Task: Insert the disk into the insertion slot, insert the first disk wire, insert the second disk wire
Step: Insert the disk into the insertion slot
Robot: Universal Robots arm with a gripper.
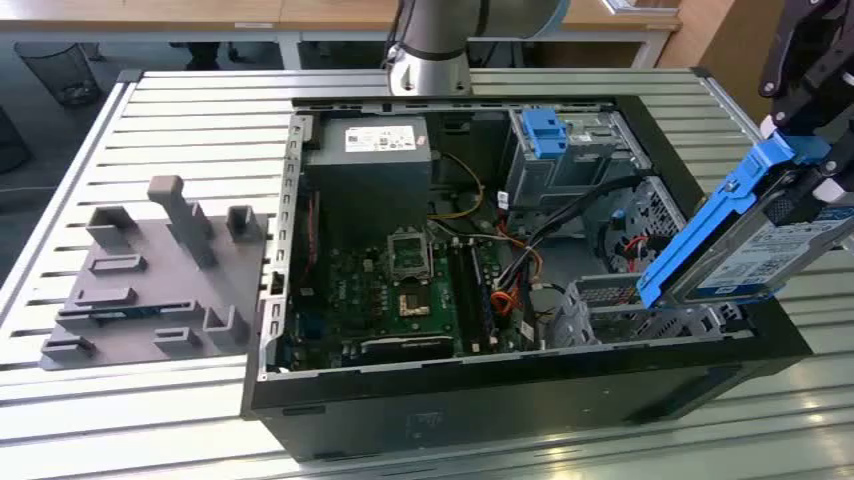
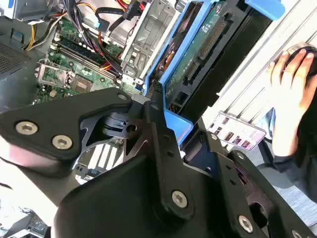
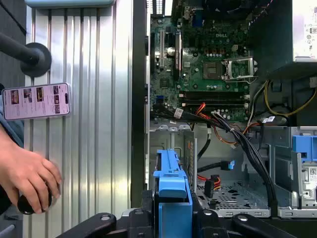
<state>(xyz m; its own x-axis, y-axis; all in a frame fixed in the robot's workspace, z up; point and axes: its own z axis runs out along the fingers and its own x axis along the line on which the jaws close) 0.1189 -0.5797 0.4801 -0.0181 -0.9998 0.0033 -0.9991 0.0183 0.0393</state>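
The claw (image 1: 801,135) is clamped on the disk (image 1: 781,245), gripping its upper end so the blue-framed drive hangs upright at the exterior view's right. Its lower end sits close over the insertion slot (image 1: 607,305) inside the open computer case (image 1: 534,400) on the tabletop (image 1: 200,110); whether the two touch I cannot tell. The disk is not seated yet. To insert it well, I judge the carrier's edges should line up squarely with the cage's mouth, the drive should stay upright to match it, and the black cables (image 3: 247,146) beside the cage should be kept out of the path.
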